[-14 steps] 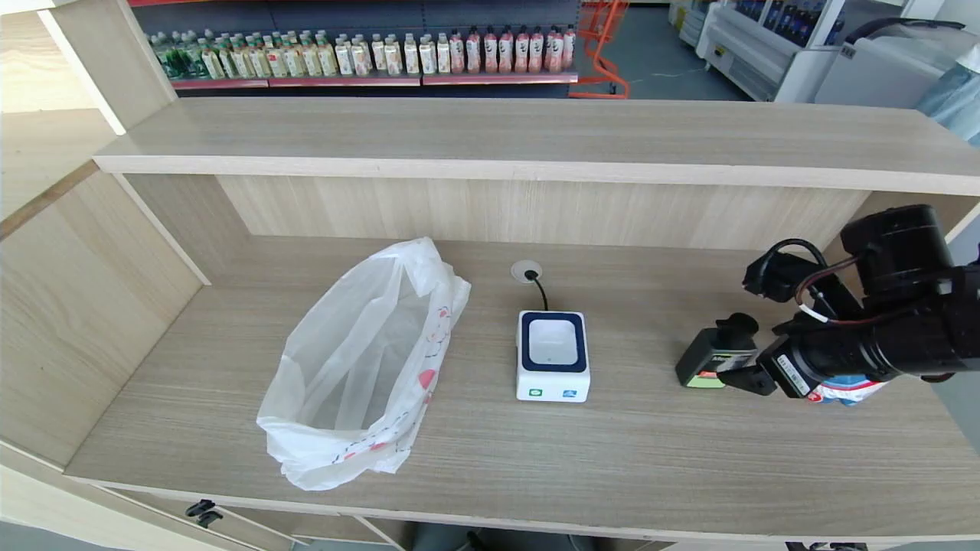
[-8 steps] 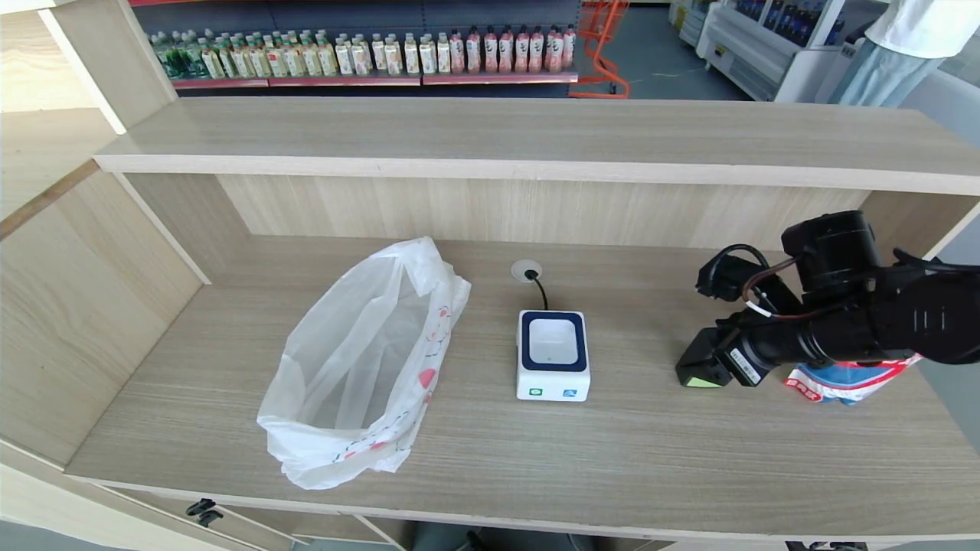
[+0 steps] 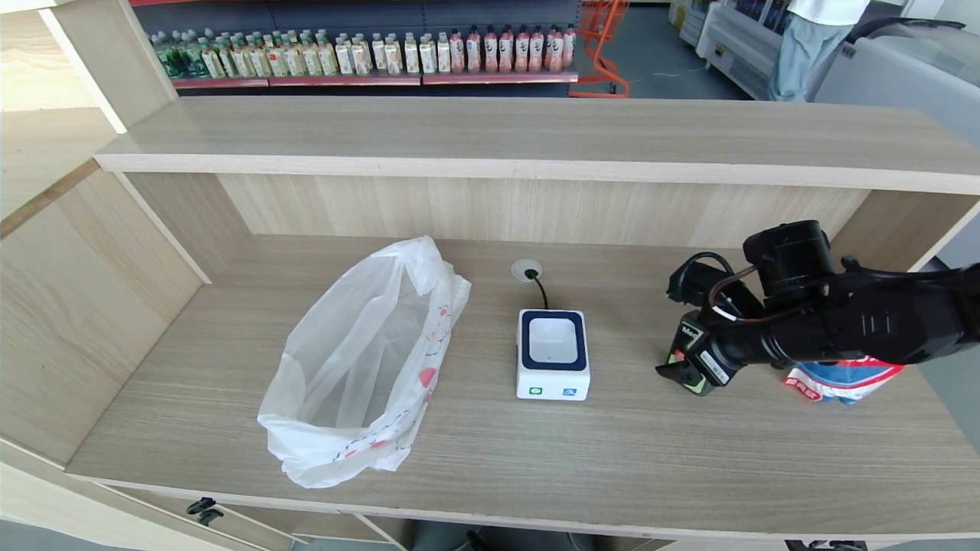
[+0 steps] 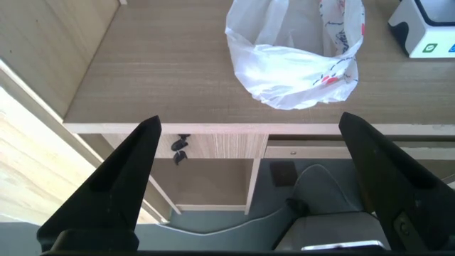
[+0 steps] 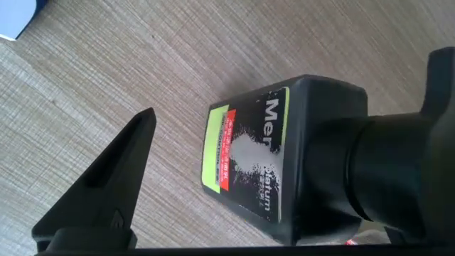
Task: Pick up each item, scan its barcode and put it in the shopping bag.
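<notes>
A black bottle (image 3: 687,353) with a green label (image 5: 263,163) lies tilted on the counter, right of the white scanner (image 3: 553,363). My right gripper (image 3: 689,369) is down over the bottle, open, one finger on each side (image 5: 291,99). A gap shows between one finger (image 5: 106,192) and the bottle's side. The white shopping bag (image 3: 360,367) lies open-mouthed left of the scanner. My left gripper (image 4: 249,128) hangs open with nothing in it, in front of the counter's front edge and higher than its top, with the bag (image 4: 295,57) and the scanner (image 4: 426,28) beyond it.
A blue and red packet (image 3: 842,379) lies behind my right arm at the counter's right end. The scanner's cable runs to a grommet (image 3: 526,270) at the back. A raised back shelf (image 3: 490,138) and wooden side walls enclose the counter.
My right arm has swung left toward the scanner and lowered over the bottle. The bottle has shifted a little to the left and tilted. The left arm has not moved.
</notes>
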### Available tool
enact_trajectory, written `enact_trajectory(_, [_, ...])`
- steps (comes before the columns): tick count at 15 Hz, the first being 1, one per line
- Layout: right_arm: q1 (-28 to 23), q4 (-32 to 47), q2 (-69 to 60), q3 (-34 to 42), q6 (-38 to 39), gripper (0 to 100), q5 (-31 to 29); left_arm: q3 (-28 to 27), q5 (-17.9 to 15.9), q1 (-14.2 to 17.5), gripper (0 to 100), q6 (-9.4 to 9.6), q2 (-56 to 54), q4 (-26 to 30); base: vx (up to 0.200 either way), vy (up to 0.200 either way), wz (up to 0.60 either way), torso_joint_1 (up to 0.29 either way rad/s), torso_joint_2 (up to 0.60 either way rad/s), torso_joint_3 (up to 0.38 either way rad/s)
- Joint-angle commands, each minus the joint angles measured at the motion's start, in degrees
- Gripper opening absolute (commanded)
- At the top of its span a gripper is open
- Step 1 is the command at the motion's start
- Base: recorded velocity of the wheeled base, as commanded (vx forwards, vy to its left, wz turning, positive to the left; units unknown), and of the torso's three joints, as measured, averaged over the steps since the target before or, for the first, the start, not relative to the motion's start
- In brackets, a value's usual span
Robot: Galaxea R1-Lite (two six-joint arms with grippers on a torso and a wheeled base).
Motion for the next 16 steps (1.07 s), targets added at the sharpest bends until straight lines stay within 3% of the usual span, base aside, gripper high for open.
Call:
enact_trajectory(1, [0.04,-0.48,0.32,-0.01,0.23,100,0.30,0.01,0.01,0.01,100,-0.01,0.09,0.00,0.000,0.000,0.00,0.000,0.00,0.000])
enact_trajectory(3, [0.04,-0.66,0.23,-0.09,1.28,100,3.03,0.01,0.01,0.01,100,-0.01,0.09,0.00,0.000,0.000,0.00,0.000,0.00,0.000])
enact_trajectory(4, [0.13,-0.75,0.23,-0.18,2.78,0,3.29,0.01,0.01,0.01,100,-0.01,0.00,0.00,0.000,0.000,0.00,0.000,0.00,0.000])
enact_trajectory(11, [0.04,-1.01,-3.55,1.49,7.35,0,3.29,0.01,0.01,0.01,100,-0.01,0.09,0.00,0.000,0.000,0.00,0.000,0.00,0.000])
enact_trajectory(16, [-1.98,-2.42,-21.83,11.16,13.94,0,2.94,0.01,0.01,0.01,100,-0.01,0.09,0.00,0.000,0.000,0.00,0.000,0.00,0.000])
